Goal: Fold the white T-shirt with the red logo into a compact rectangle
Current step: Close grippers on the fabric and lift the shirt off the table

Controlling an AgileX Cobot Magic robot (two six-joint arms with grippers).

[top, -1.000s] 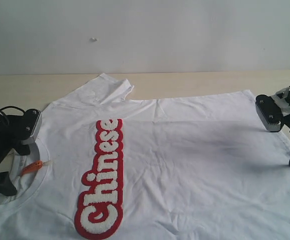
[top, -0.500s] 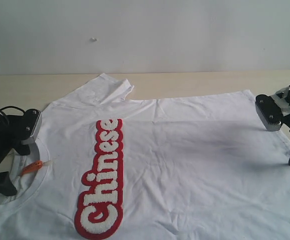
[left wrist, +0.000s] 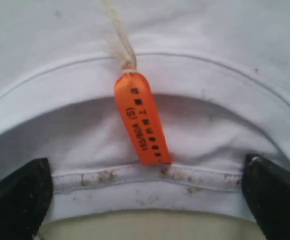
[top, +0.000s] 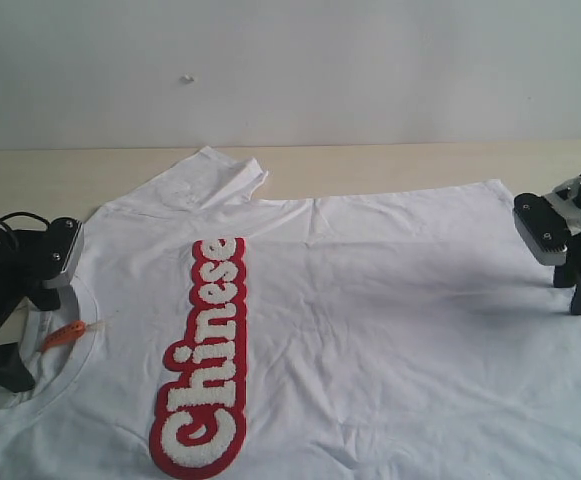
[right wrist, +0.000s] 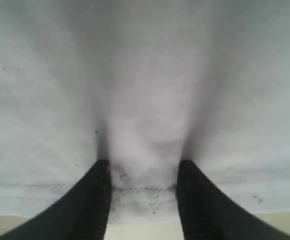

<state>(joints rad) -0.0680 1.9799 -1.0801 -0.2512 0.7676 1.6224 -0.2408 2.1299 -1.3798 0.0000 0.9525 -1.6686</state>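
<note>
The white T-shirt [top: 370,320] is spread flat over the table [top: 390,160], with its collar [left wrist: 194,67] at the left edge and its hem [right wrist: 45,192] at the right. The red logo [top: 205,360] is seen left of centre. A bare strip is left along the far edge. The left gripper [left wrist: 145,200] is held spread wide astride the collar, near the orange tag [left wrist: 141,120]. The right gripper [right wrist: 142,175] is closing on bunched hem cloth, its fingers drawn closer than a second ago.

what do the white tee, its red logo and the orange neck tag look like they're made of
White T-shirt: thin matte knit, probably cotton; it lies limp with soft creases. Red logo: fuzzy white pile edged in red, likely chenille or terry. Orange tag: smooth, faintly shiny printed ribbon, possibly synthetic.
</note>
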